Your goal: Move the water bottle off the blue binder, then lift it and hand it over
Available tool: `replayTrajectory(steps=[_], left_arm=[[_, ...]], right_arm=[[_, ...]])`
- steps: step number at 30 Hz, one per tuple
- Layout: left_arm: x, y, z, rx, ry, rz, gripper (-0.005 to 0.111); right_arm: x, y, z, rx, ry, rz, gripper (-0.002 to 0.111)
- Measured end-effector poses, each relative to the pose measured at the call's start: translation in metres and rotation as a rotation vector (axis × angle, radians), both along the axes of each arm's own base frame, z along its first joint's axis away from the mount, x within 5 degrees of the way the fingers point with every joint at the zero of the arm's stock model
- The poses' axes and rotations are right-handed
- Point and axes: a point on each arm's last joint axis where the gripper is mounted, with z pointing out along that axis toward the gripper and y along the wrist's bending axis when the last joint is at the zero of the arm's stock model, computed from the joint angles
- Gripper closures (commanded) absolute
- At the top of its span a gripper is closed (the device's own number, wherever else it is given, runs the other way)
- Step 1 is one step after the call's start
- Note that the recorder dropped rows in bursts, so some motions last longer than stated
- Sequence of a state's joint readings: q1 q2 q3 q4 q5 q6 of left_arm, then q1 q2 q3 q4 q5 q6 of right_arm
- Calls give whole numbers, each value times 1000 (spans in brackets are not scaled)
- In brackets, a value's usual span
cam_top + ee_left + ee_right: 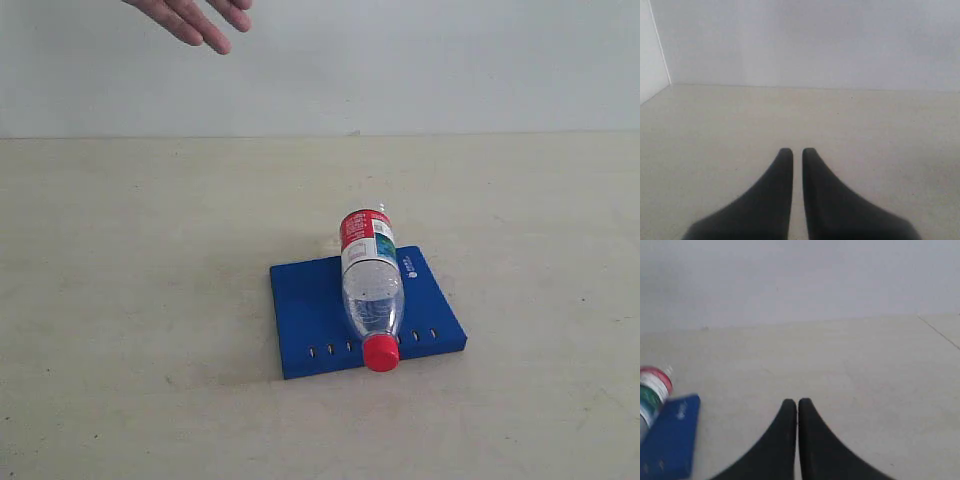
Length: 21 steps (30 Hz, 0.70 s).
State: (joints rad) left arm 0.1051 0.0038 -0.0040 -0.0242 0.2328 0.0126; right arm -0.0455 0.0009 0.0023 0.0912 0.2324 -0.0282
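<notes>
The water bottle lies on its side across the blue binder, its red cap overhanging the binder's near spine edge. Neither arm shows in the exterior view. In the right wrist view the binder and the bottle's labelled end sit at the frame's edge, well apart from my right gripper, which is shut and empty. My left gripper hangs over bare table with its fingers almost together and nothing between them; no task object shows in its view.
A person's hand reaches in at the top left of the exterior view, above the far table edge. The beige tabletop surrounds the binder. A white wall stands behind.
</notes>
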Motion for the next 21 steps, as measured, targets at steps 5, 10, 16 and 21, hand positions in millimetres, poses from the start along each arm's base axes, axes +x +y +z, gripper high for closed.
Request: replayTrajectory(steps=[5, 10, 16, 21], left_arm=[[0, 0, 0, 0, 0, 0, 100], [0, 0, 0, 0, 0, 0, 100], [0, 0, 0, 0, 0, 0, 100], [0, 0, 0, 0, 0, 0, 100]], right_arm=[[1, 0, 16, 464, -188, -30, 109], [1, -1, 19, 942, -223, -48, 109], [1, 1, 16, 1060, -176, -50, 108], [0, 3, 21, 1027, -169, -35, 91]])
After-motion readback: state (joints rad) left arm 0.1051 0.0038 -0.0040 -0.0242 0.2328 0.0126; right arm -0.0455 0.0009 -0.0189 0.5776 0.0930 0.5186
